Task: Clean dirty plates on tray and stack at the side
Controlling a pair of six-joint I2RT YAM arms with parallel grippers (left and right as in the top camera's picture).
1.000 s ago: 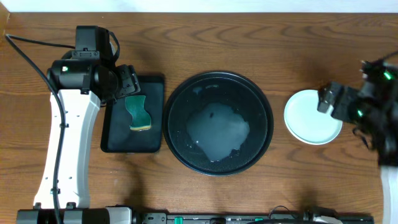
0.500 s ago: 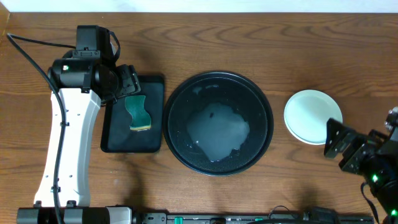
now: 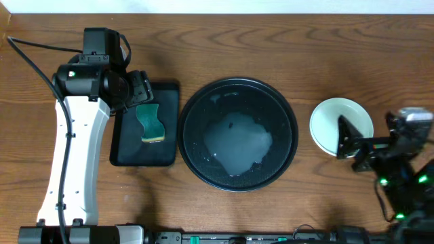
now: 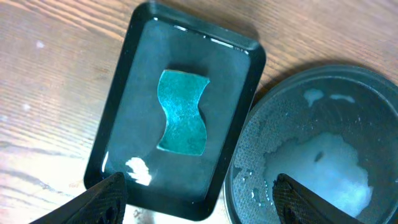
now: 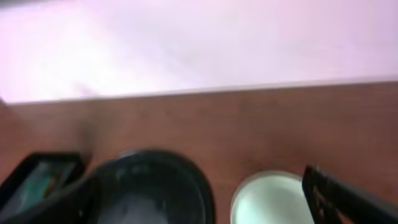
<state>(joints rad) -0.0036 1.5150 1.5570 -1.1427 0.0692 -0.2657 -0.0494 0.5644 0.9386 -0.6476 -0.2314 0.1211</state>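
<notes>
The large round black tray (image 3: 288, 108) sits mid-table with a pale wet patch (image 3: 237, 142) in it; it also shows in the left wrist view (image 4: 348, 87) and, blurred, in the right wrist view (image 5: 155, 186). A pale mint-blue plate (image 3: 329, 122) lies on the table to its right, also in the right wrist view (image 5: 267, 199). I cannot tell whether other plates lie under it, and no yellow plate shows. My right gripper (image 3: 354, 146) is open and empty at that plate's lower right edge (image 5: 205, 208). My left gripper (image 3: 139, 88) is open and empty above the small tray (image 4: 199, 202).
A smaller black rectangular tray (image 3: 125, 146) stands left of the round tray, with a green sponge (image 3: 150, 122) lying in it; both show in the left wrist view, tray (image 4: 134, 81) and sponge (image 4: 181, 112). The table is brown wood.
My right arm stayed at the plate, rose a little, and now points left at the plate's lower right edge. The left arm has not moved.
</notes>
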